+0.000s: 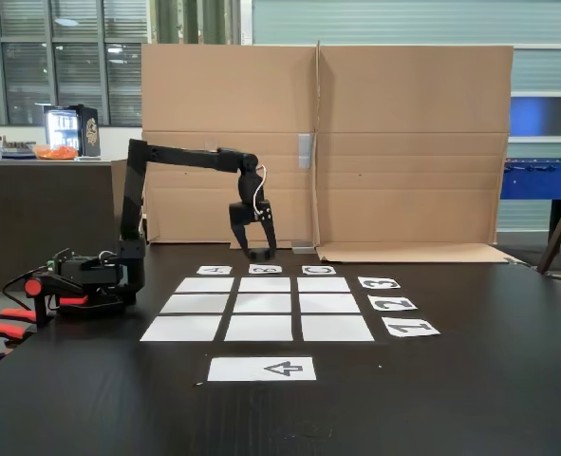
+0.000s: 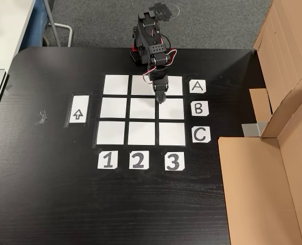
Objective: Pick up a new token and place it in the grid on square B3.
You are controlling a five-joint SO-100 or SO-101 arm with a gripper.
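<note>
Barely visible token (image 1: 259, 255), jaws by grid (image 2: 115, 132)

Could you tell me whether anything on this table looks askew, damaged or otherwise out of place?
Mostly tidy: the grid squares sit evenly. A small crumpled scrap lies on the table left of the arrow sheet in the top-down fixed view. In the front fixed view, the number labels look slightly fanned. The gripper hangs over the grid's right column.
</note>
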